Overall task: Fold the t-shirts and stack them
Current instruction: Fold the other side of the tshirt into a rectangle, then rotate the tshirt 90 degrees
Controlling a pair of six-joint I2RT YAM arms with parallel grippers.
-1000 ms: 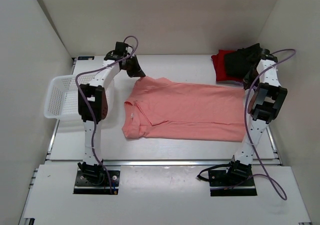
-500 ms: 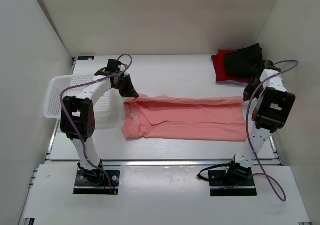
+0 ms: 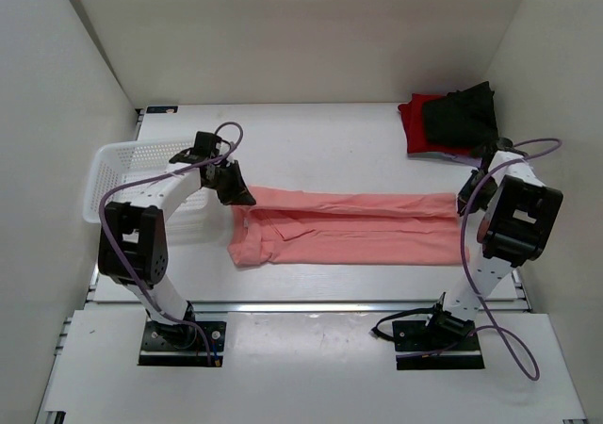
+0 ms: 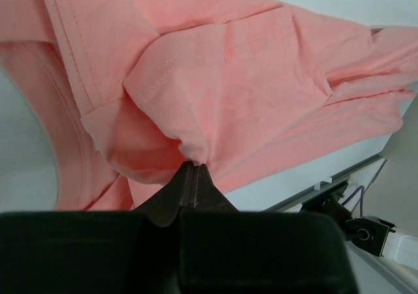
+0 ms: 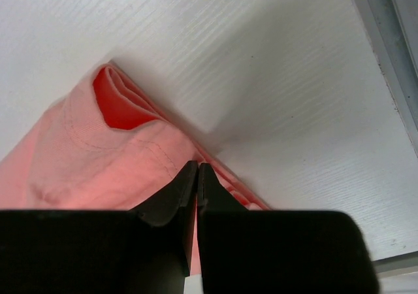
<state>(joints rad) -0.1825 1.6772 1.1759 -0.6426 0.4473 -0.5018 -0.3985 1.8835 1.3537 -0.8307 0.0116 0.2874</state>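
The left gripper (image 4: 194, 170) and right gripper (image 5: 197, 170) are each clamped tight on the far edge of the pink shirt (image 3: 349, 226), which lies across the bench (image 3: 330, 141), apparently mid lengthwise fold, so the next move likely calls for laying that edge evenly along the shirt's middle.

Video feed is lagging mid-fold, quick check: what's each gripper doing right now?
Left gripper: closed, pinching a bunch of the salmon-pink t-shirt.
Right gripper: closed, pinching the same shirt at its other end.
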